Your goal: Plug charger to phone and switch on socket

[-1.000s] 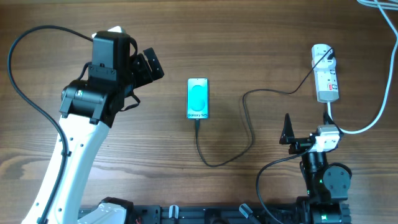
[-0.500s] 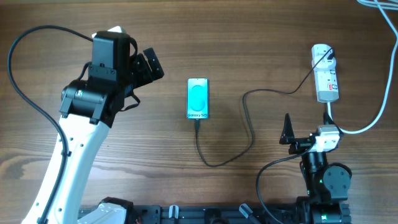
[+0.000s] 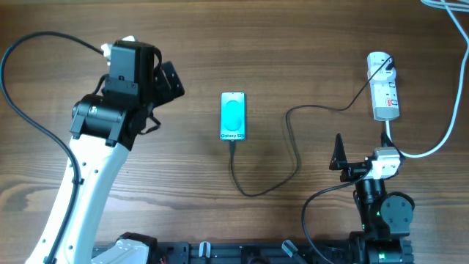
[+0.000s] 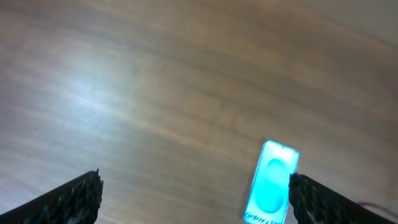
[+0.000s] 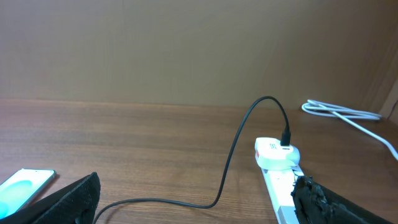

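Observation:
The phone (image 3: 233,116) lies flat mid-table with its turquoise screen lit, and also shows in the left wrist view (image 4: 272,184) and the right wrist view (image 5: 25,185). The black charger cable (image 3: 293,139) runs from the phone's near short edge in a loop to the plug in the white socket (image 3: 383,86) at the right; cable (image 5: 242,149) and socket (image 5: 280,165) show in the right wrist view. My left gripper (image 3: 167,79) is open, raised left of the phone. My right gripper (image 3: 341,155) is open, near the table's front right, short of the socket.
A thick white lead (image 3: 451,110) curves from the socket's near end up the right edge to the far right corner. The left arm's black cable (image 3: 29,103) arcs over the table's left side. The arm bases stand along the front edge.
My left gripper has shifted slightly left and toward the front, away from the phone. The right arm, phone, cable and socket have not moved.

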Motion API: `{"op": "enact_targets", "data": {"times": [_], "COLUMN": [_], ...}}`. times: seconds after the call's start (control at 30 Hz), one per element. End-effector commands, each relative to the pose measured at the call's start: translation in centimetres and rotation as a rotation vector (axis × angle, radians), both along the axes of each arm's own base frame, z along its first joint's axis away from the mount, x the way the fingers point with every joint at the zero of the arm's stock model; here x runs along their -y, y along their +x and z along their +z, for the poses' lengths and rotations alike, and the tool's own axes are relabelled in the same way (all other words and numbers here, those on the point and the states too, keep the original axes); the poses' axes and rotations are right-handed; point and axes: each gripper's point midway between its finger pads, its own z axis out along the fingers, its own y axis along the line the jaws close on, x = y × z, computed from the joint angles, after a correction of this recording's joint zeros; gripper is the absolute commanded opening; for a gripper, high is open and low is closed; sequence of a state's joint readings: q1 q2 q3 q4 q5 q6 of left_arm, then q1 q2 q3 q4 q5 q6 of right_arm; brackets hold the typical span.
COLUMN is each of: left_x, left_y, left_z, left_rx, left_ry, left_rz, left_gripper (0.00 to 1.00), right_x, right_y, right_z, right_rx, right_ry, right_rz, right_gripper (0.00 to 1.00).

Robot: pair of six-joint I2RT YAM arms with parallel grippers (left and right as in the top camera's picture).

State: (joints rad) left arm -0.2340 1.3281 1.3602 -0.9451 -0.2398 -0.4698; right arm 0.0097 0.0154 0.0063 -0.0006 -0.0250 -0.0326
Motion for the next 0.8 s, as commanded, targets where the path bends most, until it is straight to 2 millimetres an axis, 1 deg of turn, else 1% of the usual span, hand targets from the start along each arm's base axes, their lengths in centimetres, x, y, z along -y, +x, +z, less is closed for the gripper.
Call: {"op": "enact_targets", "data": {"times": [0.0, 0.03, 0.07, 0.17, 0.23, 0.3, 0.37, 0.43, 0.47, 0.5, 0.57, 0.67, 0.77], "left_x": [-1.1, -1.1, -1.3, -2.1, -2.1, -2.9, -3.6, -4.0, -3.9, -3.3, -1.2, 0.9, 1.9], "left_y": [-2.0, -2.5, -3.3, -6.0, -7.9, -9.7, -10.7, -10.8, -10.7, -10.4, -9.5, -8.8, -8.6], "left_z": [-0.1, -0.6, -1.5, -5.5, -7.5, -8.9, -9.4, -9.3, -9.4, -9.3, -9.0, -8.7, -9.0], "left_rx": [-0.014, -0.022, -0.037, -0.105, -0.145, -0.172, -0.169, -0.135, -0.119, -0.092, -0.004, 0.128, 0.246], "left_ry": [0.017, 0.015, 0.017, 0.029, 0.005, 0.01, 0.001, -0.009, -0.011, -0.012, -0.028, -0.059, -0.092], "left_rz": [0.023, 0.02, 0.018, 0.024, 0.012, 0.028, 0.06, 0.068, 0.044, -0.031, -0.228, -0.409, -0.478], "left_gripper": [1.0, 1.0, 1.0, 1.0, 1.0, 1.0, 1.0, 1.0, 1.0, 1.0, 1.0, 1.0, 1.0], "right_x": [-0.1, -0.1, -0.1, -0.1, -0.1, -0.1, -0.1, -0.1, -0.1, -0.1, -0.1, -0.1, -0.1], "right_y": [-0.1, -0.1, -0.1, -0.1, -0.1, -0.1, -0.1, -0.1, -0.1, -0.1, -0.1, -0.1, -0.1], "right_z": [0.3, 0.3, 0.3, 0.3, 0.3, 0.3, 0.3, 0.3, 0.3, 0.3, 0.3, 0.3, 0.3], "right_rx": [0.014, 0.014, 0.014, 0.014, 0.014, 0.014, 0.014, 0.014, 0.014, 0.014, 0.014, 0.014, 0.014], "right_ry": [-0.019, -0.019, -0.02, -0.019, -0.019, -0.019, -0.019, -0.02, -0.02, -0.019, -0.019, -0.019, -0.02], "right_rz": [0.003, 0.003, 0.003, 0.003, 0.003, 0.003, 0.003, 0.003, 0.003, 0.003, 0.003, 0.003, 0.003], "right_gripper": [1.0, 1.0, 1.0, 1.0, 1.0, 1.0, 1.0, 1.0, 1.0, 1.0, 1.0, 1.0, 1.0]}}
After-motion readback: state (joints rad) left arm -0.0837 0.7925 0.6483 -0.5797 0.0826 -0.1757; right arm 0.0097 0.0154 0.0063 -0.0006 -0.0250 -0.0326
